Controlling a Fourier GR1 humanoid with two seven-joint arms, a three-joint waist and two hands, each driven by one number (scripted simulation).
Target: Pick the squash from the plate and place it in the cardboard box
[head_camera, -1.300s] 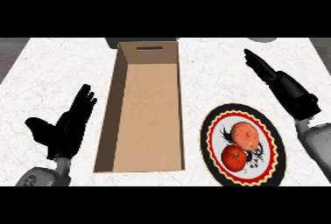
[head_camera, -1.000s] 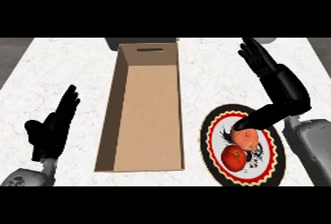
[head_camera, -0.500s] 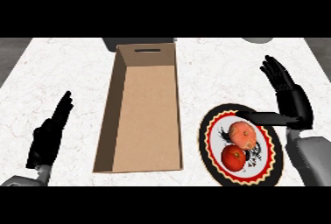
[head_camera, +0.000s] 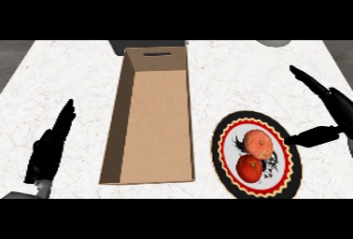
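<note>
While both hands' fingers stay straight — right hand (head_camera: 336,109) beside plate (head_camera: 228,135) — squash (head_camera: 258,143) lies untouched.

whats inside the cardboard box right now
Nothing visible: the cardboard box shows only its bare brown floor. Its near wall hides a thin strip of floor just behind it. The squash is on the plate.

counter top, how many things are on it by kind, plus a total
cardboard box: 1
plate: 1
squash, the paler orange piece on the plate: 1
red-orange piece of produce on the plate: 1
dark object behind the box: 1
grey round object at the far edge: 1
total: 6
Neither robot hand, left or right, holds anything; both are open.
</note>
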